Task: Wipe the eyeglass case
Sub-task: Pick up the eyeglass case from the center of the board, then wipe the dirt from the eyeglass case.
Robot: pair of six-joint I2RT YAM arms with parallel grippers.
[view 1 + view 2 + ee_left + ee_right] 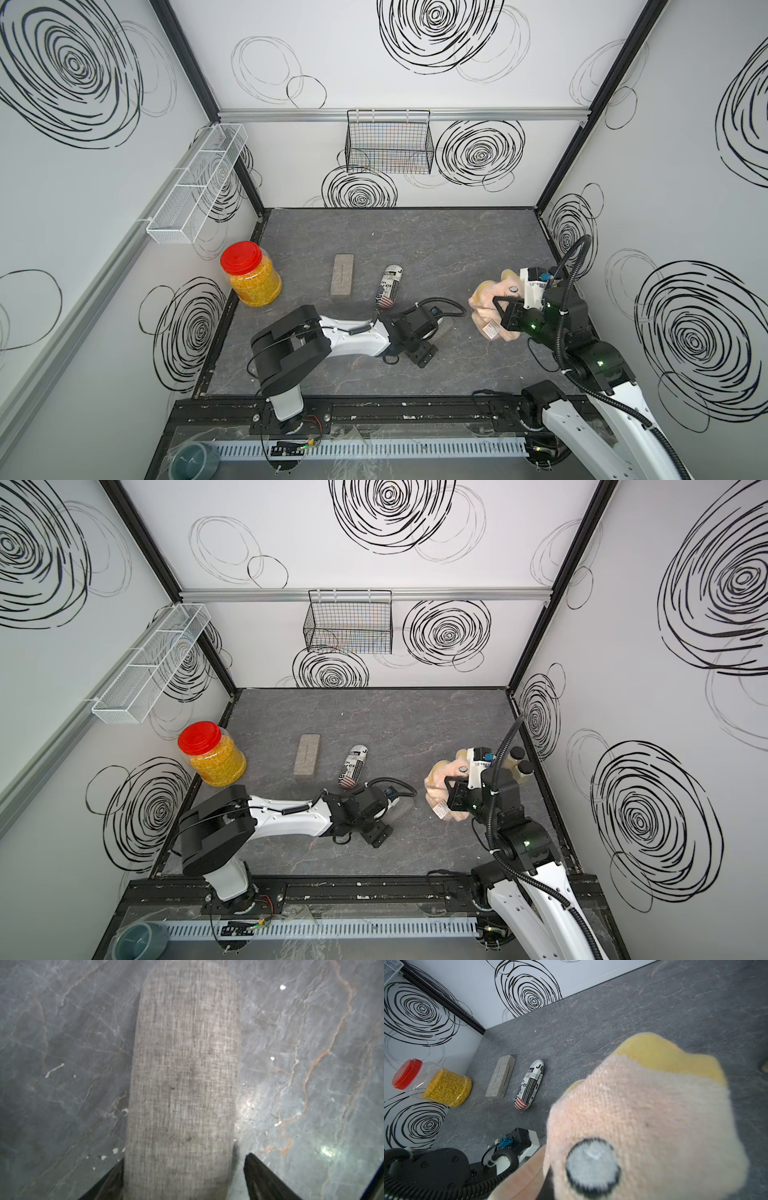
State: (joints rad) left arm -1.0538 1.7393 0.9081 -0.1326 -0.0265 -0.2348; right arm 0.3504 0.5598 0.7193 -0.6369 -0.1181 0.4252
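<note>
A grey woven eyeglass case (182, 1076) lies flat on the dark stone table. My left gripper (186, 1158) stands open over its near end, straddling it. One finger (116, 1176) rests against the case's side, and the other finger (259, 1176) is a small gap away from it. In both top views the left gripper (434, 328) covers only part of this case. My right gripper (505, 307) hovers at the table's right side, shut on a pink and yellow plush toy (643, 1105). The toy hides only part of its fingers.
A beige rectangular case (343, 274) and a newspaper-print case (390, 286) lie behind the left arm. A red-lidded jar (249, 274) stands at the left wall. Two small bottles (521, 766) stand by the right wall. A wire basket (388, 141) hangs on the back wall.
</note>
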